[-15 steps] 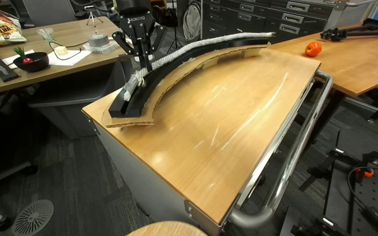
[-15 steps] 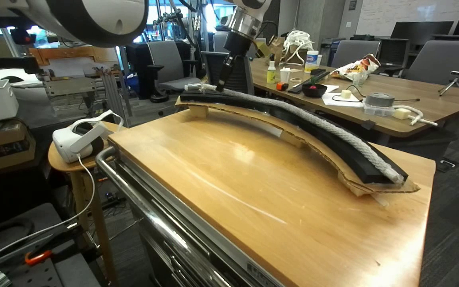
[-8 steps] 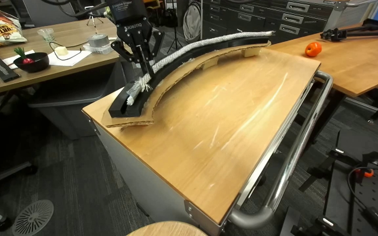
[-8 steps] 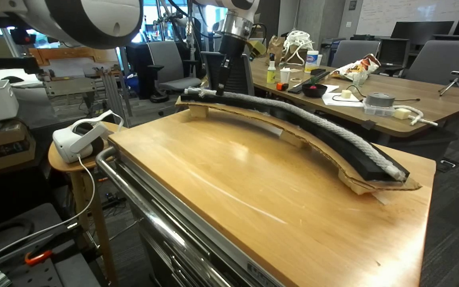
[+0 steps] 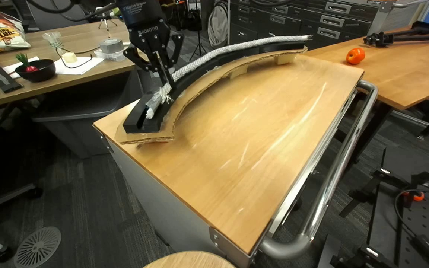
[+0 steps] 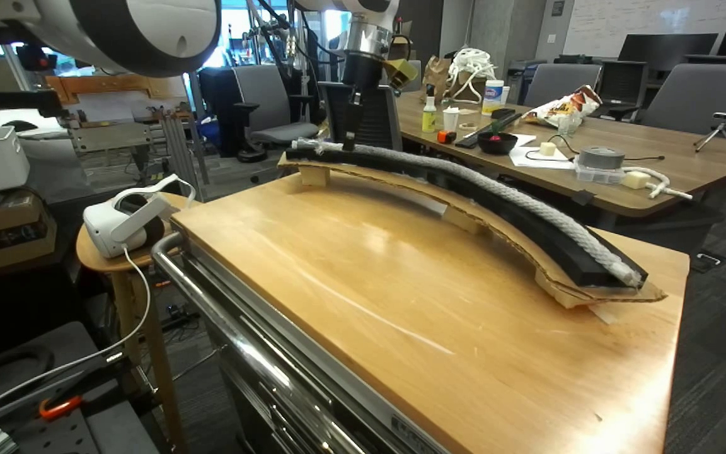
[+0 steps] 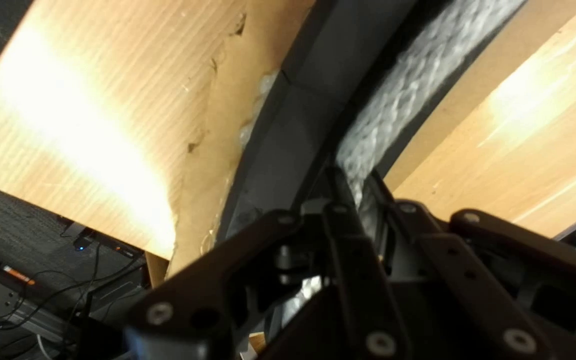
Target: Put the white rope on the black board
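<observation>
Underneath is the big tabletop (image 5: pixel 255 123), with cardboard (image 5: pixel 196 87) on it. On the cardboard sits the board (image 6: pixel 473 194), black and curved. The rope (image 5: pixel 233 48) lies along the board, and the pincer (image 7: pixel 355 176) pinches it near one end.

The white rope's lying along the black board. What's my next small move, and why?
Probably ease the end effector open to let go: it seems closed on the white rope, which follows the curve of the black board in both exterior views, its taped end in line with the groove. I can't tell whether that end is fully seated.
</observation>
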Robot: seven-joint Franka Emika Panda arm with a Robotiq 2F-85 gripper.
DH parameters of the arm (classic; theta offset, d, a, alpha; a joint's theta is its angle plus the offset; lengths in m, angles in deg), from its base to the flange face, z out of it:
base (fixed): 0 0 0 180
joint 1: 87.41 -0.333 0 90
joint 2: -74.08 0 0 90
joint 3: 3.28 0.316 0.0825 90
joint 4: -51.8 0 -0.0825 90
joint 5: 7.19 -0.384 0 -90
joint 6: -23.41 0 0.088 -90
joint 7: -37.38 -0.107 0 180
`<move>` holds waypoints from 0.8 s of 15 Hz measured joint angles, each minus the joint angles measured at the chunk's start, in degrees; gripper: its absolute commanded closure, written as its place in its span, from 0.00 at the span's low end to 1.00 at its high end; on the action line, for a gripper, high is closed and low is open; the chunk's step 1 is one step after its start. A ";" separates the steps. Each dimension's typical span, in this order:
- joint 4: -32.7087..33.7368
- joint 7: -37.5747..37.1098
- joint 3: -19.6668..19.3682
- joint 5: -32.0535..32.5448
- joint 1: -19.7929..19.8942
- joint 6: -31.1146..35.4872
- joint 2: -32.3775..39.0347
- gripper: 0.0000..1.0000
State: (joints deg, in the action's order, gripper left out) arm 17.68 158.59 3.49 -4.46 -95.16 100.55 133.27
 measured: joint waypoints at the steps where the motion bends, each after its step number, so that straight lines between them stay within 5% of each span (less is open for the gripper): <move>1: 0.04 0.31 0.00 0.14 -0.04 0.00 0.00 0.91; 12: 0.43 1.40 0.02 0.35 -0.27 -0.08 0.05 0.91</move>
State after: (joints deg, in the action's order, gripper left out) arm 18.11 159.99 3.51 -4.10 -95.42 100.47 133.32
